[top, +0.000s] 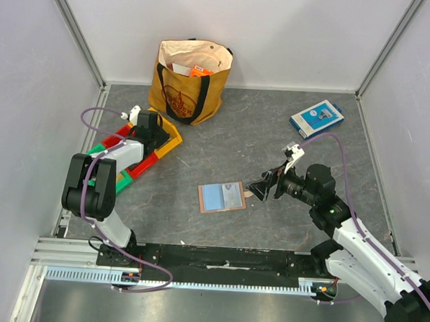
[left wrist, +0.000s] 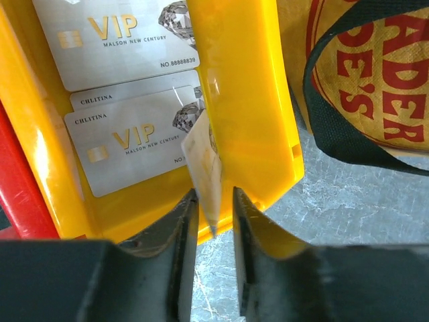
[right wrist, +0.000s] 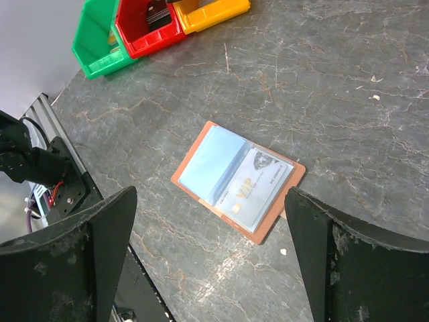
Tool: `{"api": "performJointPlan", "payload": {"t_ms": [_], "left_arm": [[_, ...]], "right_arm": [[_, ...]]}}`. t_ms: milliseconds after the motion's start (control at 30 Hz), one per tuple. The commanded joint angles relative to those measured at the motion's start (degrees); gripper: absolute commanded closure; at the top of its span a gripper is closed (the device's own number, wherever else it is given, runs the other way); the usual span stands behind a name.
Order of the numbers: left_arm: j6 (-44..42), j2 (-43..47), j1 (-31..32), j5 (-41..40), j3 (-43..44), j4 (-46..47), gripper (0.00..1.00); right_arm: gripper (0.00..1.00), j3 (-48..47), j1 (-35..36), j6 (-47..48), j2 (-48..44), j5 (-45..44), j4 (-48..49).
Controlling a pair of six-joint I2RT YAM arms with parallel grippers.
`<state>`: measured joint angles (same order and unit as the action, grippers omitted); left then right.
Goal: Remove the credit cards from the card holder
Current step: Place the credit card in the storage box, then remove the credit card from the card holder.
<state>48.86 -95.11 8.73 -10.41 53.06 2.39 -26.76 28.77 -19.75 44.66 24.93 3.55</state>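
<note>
The card holder (top: 221, 197) lies open and flat on the table, pale blue lining up. In the right wrist view, the card holder (right wrist: 238, 181) has one silver VIP credit card (right wrist: 261, 188) in its right clear pocket. My right gripper (top: 258, 188) is open wide and empty, hovering just right of it (right wrist: 209, 201). My left gripper (top: 156, 135) is over the yellow bin (left wrist: 248, 100). A credit card (left wrist: 204, 168) stands edge-on between its slightly parted fingers (left wrist: 213, 201), against the left finger, with a gap to the right one. Three silver VIP cards (left wrist: 127, 144) lie in the bin.
A yellow tote bag (top: 190, 80) stands at the back, right beside the yellow bin (top: 169, 140). Red (top: 122, 138) and green (top: 124, 178) bins sit next to it on the left. A blue-and-white flat box (top: 316, 118) lies at the back right.
</note>
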Motion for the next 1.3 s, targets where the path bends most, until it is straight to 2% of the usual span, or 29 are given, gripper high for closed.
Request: {"api": "performJointPlan", "payload": {"t_ms": [0,300,433,633,933,1167,1267], "left_arm": [[-2.36,1.50,-0.21,-1.97,2.23,-4.59,0.61],[-7.99,4.67,-0.21,-4.88,4.60,-8.98,0.40],[-9.92,7.48,-0.12,-4.35,4.60,-9.78,0.26],[-14.49,13.80,2.95,-2.51,3.99,-11.44,0.24],[-16.87,24.97,19.37,2.85,-1.72,-14.43,0.24],[-14.42,27.61,35.46,3.56,-7.08,-14.53,0.25],[-12.74,27.17,39.77,2.77,-9.02,-12.77,0.27]], "right_arm": [[0.02,-3.12,0.40,1.20,-0.98,-0.67,-0.12],[0.02,-3.73,0.41,1.11,-1.77,-1.11,-1.35],[0.02,-4.61,0.41,1.03,-1.60,-1.46,-3.19],[0.02,-6.28,0.40,0.50,0.51,-1.81,-6.63],[0.02,-7.07,0.41,-0.73,8.32,0.74,-7.95],[0.07,-8.04,0.93,-3.28,13.69,0.48,-7.24],[0.08,-8.48,2.16,-4.42,16.41,-1.72,-6.54]]}}
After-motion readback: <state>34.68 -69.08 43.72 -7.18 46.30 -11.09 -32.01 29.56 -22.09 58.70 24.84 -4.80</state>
